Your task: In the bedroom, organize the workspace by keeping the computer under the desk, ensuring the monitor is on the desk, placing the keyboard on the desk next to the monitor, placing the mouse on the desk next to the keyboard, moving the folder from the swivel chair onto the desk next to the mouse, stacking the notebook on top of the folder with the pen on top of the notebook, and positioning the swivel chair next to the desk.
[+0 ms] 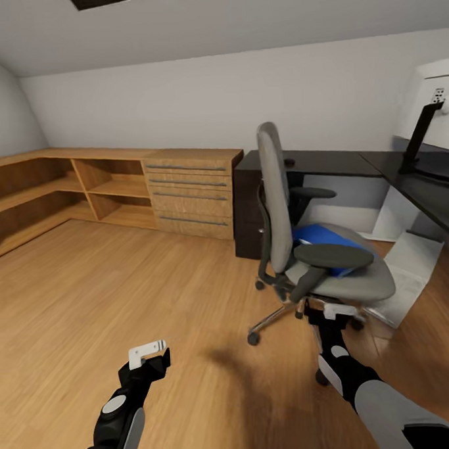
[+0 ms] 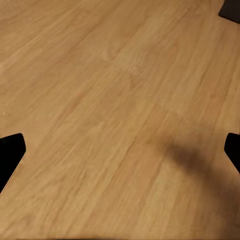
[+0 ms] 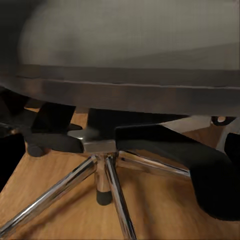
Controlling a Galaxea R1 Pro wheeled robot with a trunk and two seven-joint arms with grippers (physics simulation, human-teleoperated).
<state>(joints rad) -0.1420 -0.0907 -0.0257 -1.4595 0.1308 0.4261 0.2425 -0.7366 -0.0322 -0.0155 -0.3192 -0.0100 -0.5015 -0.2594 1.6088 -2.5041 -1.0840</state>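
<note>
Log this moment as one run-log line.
phase: approaching swivel chair | folder: on chair seat | right tool: low by seat edge, grips nothing | left tool: open over floor | monitor: on desk

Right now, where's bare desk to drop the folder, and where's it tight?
Bare: the black desk top behind the swivel chair, and its right wing short of the monitor stand. Tight: the blue folder sits between the armrests, and the right gripper is low at the seat's front edge.
</note>
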